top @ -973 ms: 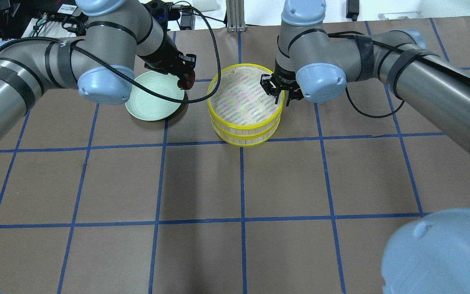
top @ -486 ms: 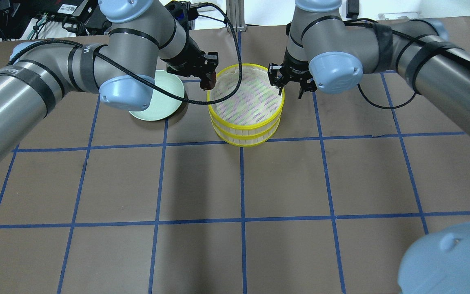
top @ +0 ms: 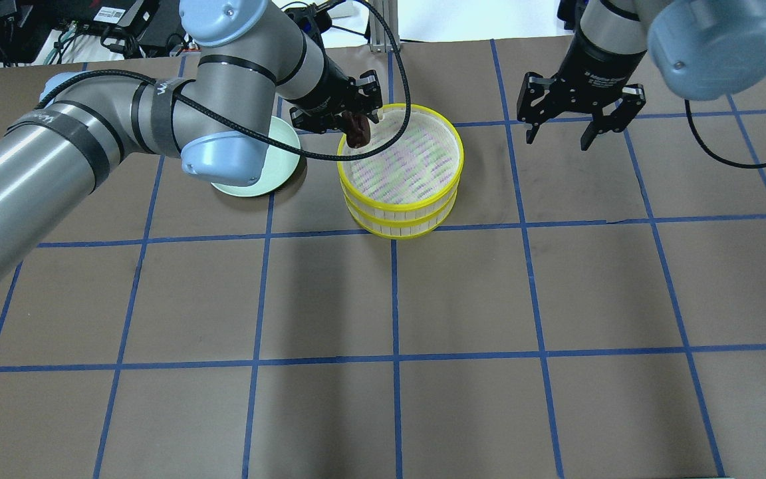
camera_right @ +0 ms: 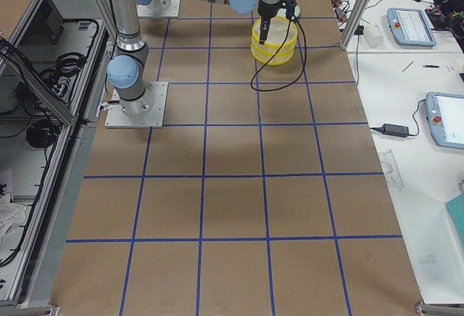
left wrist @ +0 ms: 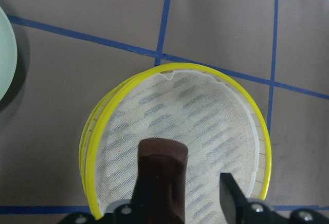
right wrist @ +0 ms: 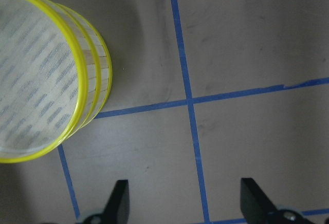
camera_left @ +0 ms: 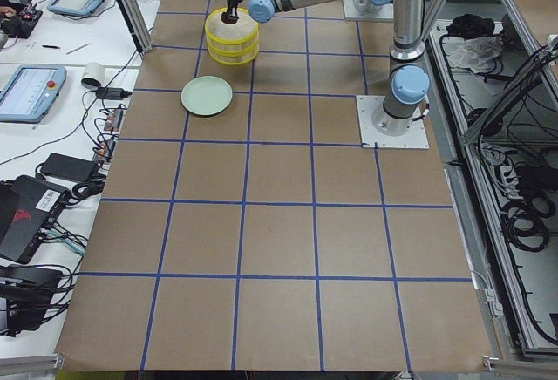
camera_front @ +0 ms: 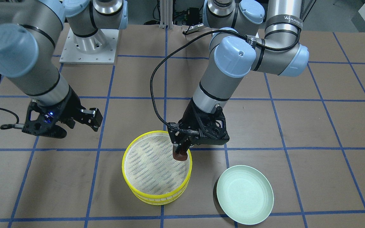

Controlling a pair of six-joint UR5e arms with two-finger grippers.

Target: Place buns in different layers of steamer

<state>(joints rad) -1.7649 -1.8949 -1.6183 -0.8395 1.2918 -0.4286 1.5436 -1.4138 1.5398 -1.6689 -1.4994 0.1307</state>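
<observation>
Matte brown tabletop (top: 463,293), blue-taped grid; round mesh-floored steamer (top: 399,223) near its far edge. The left gripper (top: 358,126) is releasing the smooth dark bun (top: 358,138) over it; the right gripper (top: 558,141) gapes.

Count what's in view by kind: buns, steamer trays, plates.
Buns: 1, the dark reddish-brown bun being released by the left gripper; no white one shows.
Steamer trays: 2, stacked.
Plates: 1, the mint-green plate.
Total: 4.

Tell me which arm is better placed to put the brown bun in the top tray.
Left. The left gripper is releasing the brown bun over the top tray of the steamer, just inside its rim. The right gripper is open, empty, off to the side.
</observation>
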